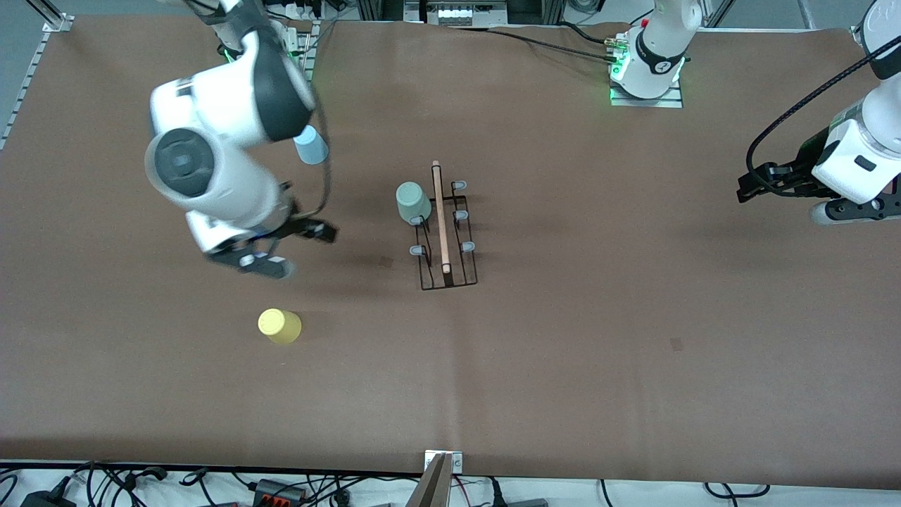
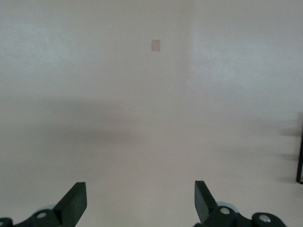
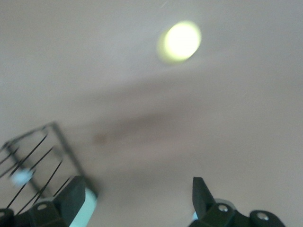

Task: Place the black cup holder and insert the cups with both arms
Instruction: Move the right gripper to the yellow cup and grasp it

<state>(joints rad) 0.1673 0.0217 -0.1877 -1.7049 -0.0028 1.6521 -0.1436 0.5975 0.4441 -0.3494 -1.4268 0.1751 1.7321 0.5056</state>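
The black cup holder (image 1: 448, 236) is shown standing on the brown worktop (image 1: 598, 338) near its middle, with the light wooden rod handle (image 1: 440, 216) on top and grey-tipped pegs to either side. A pale green cup (image 1: 412, 202) is seated upside down on one peg on the side toward the right arm's end, at the row's end farther from the front camera. A yellow cup (image 1: 279, 326) is seen standing on the worktop, nearer to the front camera than the holder and toward the right arm's end. A light blue cup (image 1: 310, 145) is partly hidden by the right arm. The right hand (image 1: 281, 255) is held wide and empty over the worktop between the yellow cup and the holder. The left hand (image 1: 764, 183), also wide and empty, is held over the left arm's end, well apart from the holder, where that arm waits.
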